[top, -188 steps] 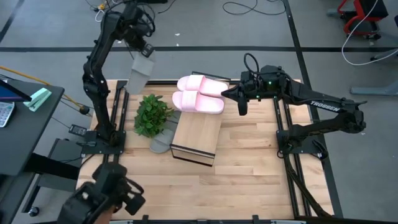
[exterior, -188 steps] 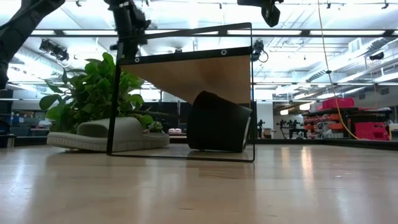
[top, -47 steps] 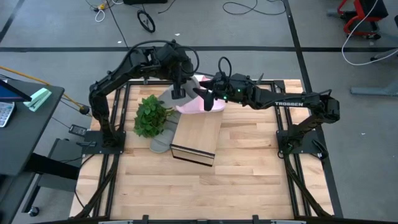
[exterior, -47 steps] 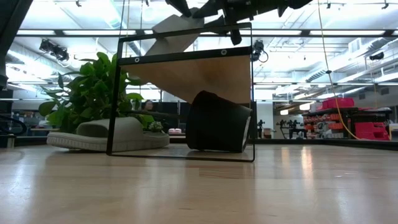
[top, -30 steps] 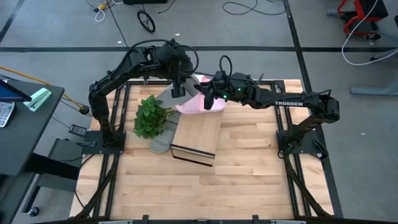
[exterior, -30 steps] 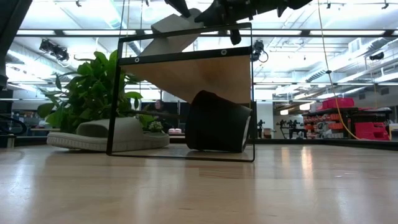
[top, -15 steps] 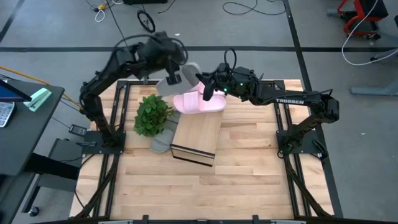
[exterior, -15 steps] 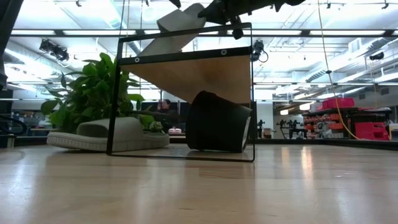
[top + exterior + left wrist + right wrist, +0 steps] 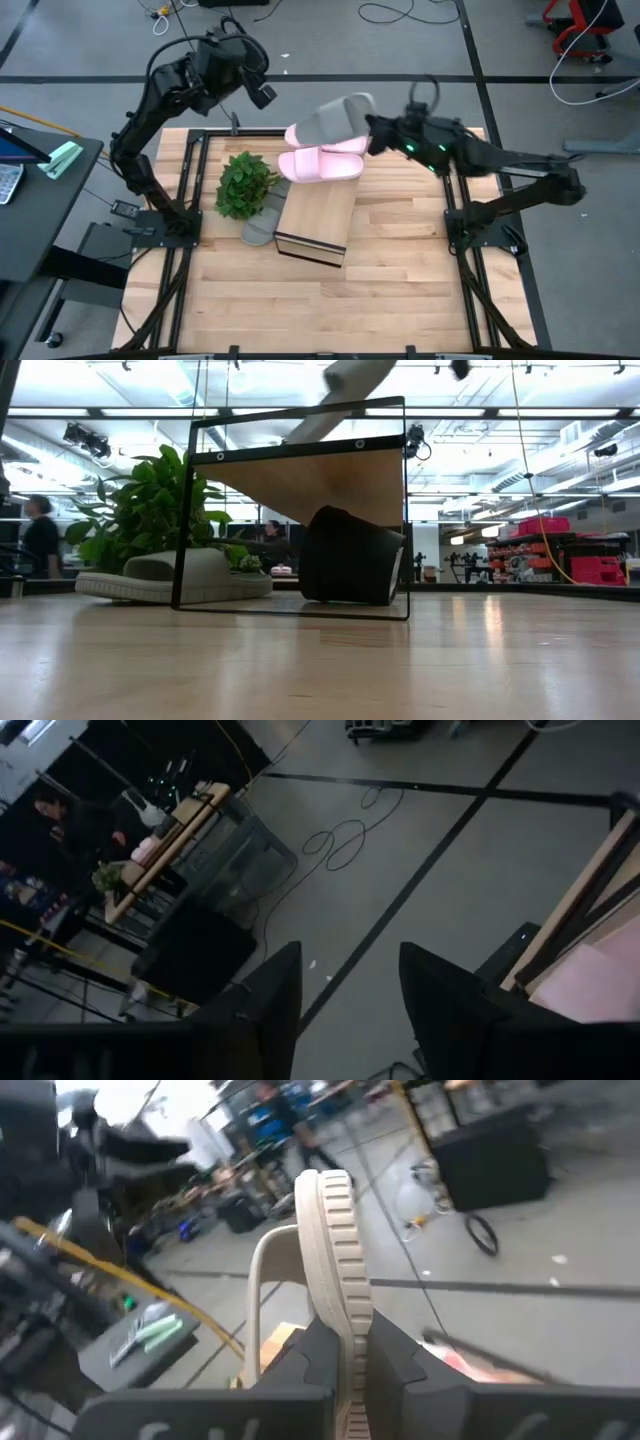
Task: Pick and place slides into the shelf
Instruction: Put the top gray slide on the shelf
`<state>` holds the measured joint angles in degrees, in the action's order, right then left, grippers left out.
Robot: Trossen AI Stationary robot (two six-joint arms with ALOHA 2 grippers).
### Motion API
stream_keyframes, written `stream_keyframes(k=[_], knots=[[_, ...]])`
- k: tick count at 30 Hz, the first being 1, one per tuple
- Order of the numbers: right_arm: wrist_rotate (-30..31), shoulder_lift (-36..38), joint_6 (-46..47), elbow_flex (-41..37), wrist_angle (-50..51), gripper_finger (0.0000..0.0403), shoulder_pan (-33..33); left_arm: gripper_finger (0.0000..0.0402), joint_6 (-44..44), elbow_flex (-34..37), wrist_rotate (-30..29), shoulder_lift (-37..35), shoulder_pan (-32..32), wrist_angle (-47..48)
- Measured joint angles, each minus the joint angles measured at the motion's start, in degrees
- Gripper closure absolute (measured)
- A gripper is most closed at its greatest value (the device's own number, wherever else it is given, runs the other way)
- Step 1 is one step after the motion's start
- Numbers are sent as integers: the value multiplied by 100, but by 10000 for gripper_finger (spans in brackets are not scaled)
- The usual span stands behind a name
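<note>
I see two pink slides (image 9: 320, 160), two grey slides, a green plant (image 9: 243, 185), light-wood shelf (image 9: 315, 220).

My work surface is a light wooden table (image 9: 400, 290) on a dark metal frame. The shelf (image 9: 315, 222) stands on it near the middle, two pink slides on its plank top. Left of the shelf sits a leafy green plant (image 9: 243, 185), close against its side. A grey slide (image 9: 175, 575) lies flat on the boards between the plant and the shelf, partly under the leaves and touching the shelf's left edge. At the shelf's far end two pale pink slides (image 9: 322, 162) lie side by side on its top. Under the shelf's plank, from low down, a dark rounded thing (image 9: 350, 555) lies on the table.
</note>
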<state>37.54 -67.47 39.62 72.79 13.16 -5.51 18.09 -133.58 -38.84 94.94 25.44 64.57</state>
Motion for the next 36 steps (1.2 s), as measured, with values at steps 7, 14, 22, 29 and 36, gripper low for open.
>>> stream_keyframes(k=[7, 14, 22, 29, 36], knots=[[2762, 170, 2189, 1, 854, 378, 1864, 243, -231, 0, 414, -18, 193, -99], [4838, -543, 5159, -1, 1417, 378, 3035, 256, -553, 0, 1070, -16, 274, -116], [4723, -1178, 7585, -6, 2389, 378, 3404, 272, -854, 0, 1085, -14, 200, -78], [4525, -1464, 8288, -12, 2758, 379, 3716, 281, -1217, 2, 1094, -12, -102, 160], [4661, -1746, 8336, -12, 2712, 380, 3910, 290, -1493, 2, 1066, -12, -484, 229]])
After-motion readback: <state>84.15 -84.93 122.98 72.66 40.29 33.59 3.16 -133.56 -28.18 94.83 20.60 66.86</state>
